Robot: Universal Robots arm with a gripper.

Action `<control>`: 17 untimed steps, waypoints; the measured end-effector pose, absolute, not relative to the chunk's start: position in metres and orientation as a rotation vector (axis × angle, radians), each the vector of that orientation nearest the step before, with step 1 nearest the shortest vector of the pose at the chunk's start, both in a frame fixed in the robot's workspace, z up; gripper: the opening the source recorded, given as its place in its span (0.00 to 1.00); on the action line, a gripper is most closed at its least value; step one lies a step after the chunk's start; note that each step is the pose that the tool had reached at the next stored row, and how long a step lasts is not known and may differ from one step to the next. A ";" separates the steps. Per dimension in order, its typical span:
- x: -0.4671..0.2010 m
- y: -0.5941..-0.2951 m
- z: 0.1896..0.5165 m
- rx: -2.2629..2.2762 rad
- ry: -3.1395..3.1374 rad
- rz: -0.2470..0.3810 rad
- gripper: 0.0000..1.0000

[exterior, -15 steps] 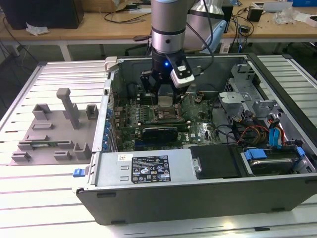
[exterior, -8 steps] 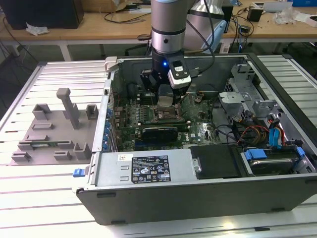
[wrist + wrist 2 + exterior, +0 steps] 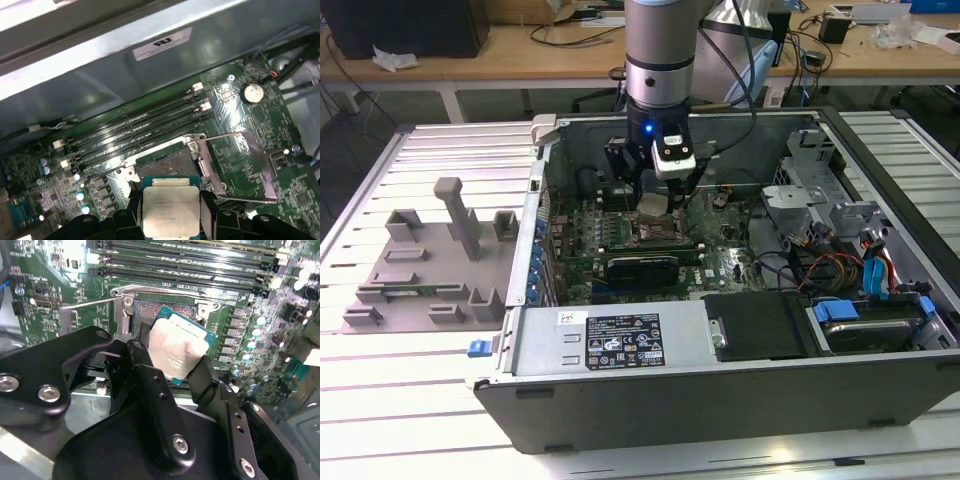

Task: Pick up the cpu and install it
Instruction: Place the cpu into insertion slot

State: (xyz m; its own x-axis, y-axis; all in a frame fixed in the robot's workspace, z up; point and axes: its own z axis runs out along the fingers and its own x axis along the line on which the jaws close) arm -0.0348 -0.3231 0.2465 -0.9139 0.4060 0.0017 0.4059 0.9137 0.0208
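- The cpu point(image 3: 171, 211) is sitting pinched by its two side edges between the jaws, with its metal lid facing up. This is probably keeping the contact side untouched.
- It's hanging over the socket point(image 3: 167, 162), not centred or seated. I judge it's lining up; I can't tell if it's touching.
- The socket's metal frame point(image 3: 206, 167) is lying flipped open beside it, leaving the contact field exposed for a straight drop.
- Memory slots point(image 3: 135, 127) are running just beyond the socket.
- The arm point(image 3: 660, 50) is reaching straight down into the open computer case point(image 3: 620, 345), which is lying flat on the bench point(image 3: 400, 420) so the board is facing up.
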 end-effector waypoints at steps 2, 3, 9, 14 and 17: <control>-0.035 -0.323 0.247 0.735 3.051 0.032 0.55; -0.035 -0.323 0.246 0.776 3.040 0.032 0.55; -0.035 -0.323 0.246 0.917 3.000 0.032 0.55; -0.035 -0.323 0.246 1.027 2.963 0.032 0.55; -0.035 -0.323 0.246 1.125 2.927 0.032 0.55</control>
State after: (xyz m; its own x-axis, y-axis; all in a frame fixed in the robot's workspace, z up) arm -0.0348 -0.3230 0.2464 -0.7424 0.6699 0.0018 0.6698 0.7422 0.0209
